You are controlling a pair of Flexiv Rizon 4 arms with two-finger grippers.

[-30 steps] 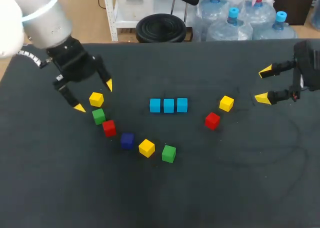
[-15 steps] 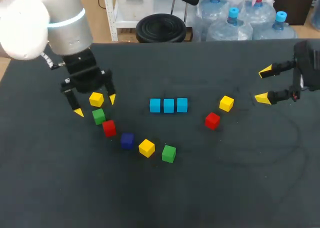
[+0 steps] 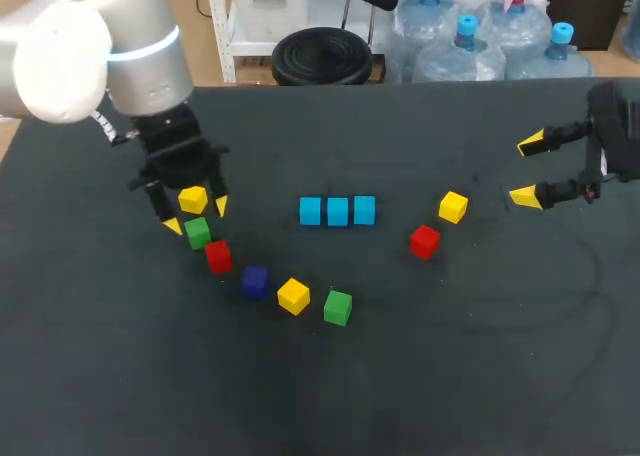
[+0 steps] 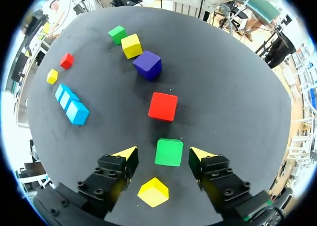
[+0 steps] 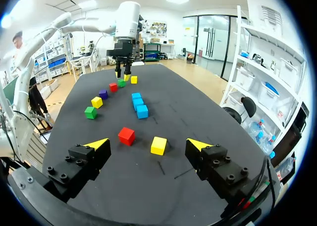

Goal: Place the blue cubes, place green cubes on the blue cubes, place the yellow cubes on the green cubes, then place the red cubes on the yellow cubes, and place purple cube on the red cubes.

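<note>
Three light blue cubes point(image 3: 337, 211) stand in a row mid-table. My left gripper point(image 3: 196, 216) is down at the left, open, its yellow tips on either side of a green cube point(image 4: 169, 152) with small gaps showing. A yellow cube point(image 4: 152, 192) lies under the gripper's body, behind the green one. Ahead of it in a curved line sit a red cube point(image 4: 163, 106), a purple cube point(image 4: 147, 64), a yellow cube point(image 3: 293, 296) and a second green cube point(image 3: 338, 307). My right gripper point(image 3: 528, 170) hangs open and empty at the far right.
Another yellow cube point(image 3: 453, 206) and red cube point(image 3: 425, 241) lie right of the blue row, between it and the right gripper. The black table point(image 3: 420, 376) has bare room along its front and right.
My left arm has swung down and to the right over the yellow and green cubes, and its fingers have narrowed around the green cube. The right arm has kept still.
</note>
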